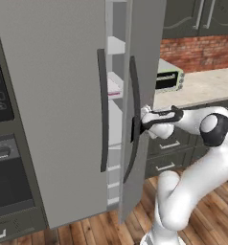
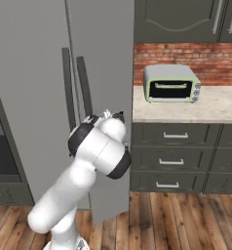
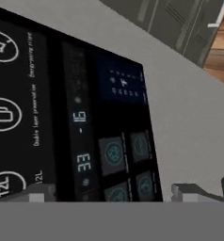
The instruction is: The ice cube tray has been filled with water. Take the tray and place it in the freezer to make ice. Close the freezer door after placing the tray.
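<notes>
The fingers (image 1: 135, 130), spread apart, press against the black dispenser panel (image 3: 71, 122) of the freezer door (image 1: 144, 57), which stands slightly ajar; the ice cube tray (image 1: 114, 93) lies on a white shelf inside.

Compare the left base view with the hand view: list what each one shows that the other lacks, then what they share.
Left base view alone: white inner shelves through the gap beside the ajar freezer door, a pinkish-edged slab, likely the ice cube tray, on one shelf, both dark handles, the toaster oven and counter.

Hand view alone: the door's black dispenser panel close up, with icons and digits.

Shared: the grey freezer door and the gripper against its outer face.
</notes>
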You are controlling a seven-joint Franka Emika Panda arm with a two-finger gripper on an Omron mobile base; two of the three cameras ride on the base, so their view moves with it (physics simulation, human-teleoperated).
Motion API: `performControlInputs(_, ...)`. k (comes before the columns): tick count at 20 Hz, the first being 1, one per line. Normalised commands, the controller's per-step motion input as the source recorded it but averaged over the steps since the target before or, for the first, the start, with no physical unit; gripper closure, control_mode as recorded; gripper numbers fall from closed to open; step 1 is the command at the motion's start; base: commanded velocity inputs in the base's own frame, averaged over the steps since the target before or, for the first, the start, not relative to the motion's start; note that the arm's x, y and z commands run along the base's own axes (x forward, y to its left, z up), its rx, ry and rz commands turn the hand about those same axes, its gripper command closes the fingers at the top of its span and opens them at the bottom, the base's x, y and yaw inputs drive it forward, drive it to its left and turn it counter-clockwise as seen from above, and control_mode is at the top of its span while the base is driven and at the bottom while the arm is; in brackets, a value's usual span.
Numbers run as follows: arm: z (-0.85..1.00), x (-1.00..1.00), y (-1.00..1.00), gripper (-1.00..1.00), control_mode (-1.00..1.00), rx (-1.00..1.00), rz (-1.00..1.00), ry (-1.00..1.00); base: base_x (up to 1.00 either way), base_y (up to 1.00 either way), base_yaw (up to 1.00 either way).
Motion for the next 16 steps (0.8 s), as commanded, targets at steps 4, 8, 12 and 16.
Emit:
performControlInputs(4, 0.0, 0.68, 1.0, -1.0, -1.0, -0.22, -0.3, -0.01, 0.0, 0.0, 0.0)
performControlInputs(8, 0.0, 0.85, 0.89, -1.0, -1.0, -0.21, -0.43, -0.06, 0.0, 0.0, 0.0)
performControlInputs(12, 0.0, 0.99, 0.4, -1.0, -1.0, -0.07, -0.31, 0.0, 0.0, 0.0, 0.0)
performControlInputs(16, 0.0, 1.0, 0.02, -1.0, -1.0, 0.0, -0.16, 0.07, 0.0, 0.0, 0.0)
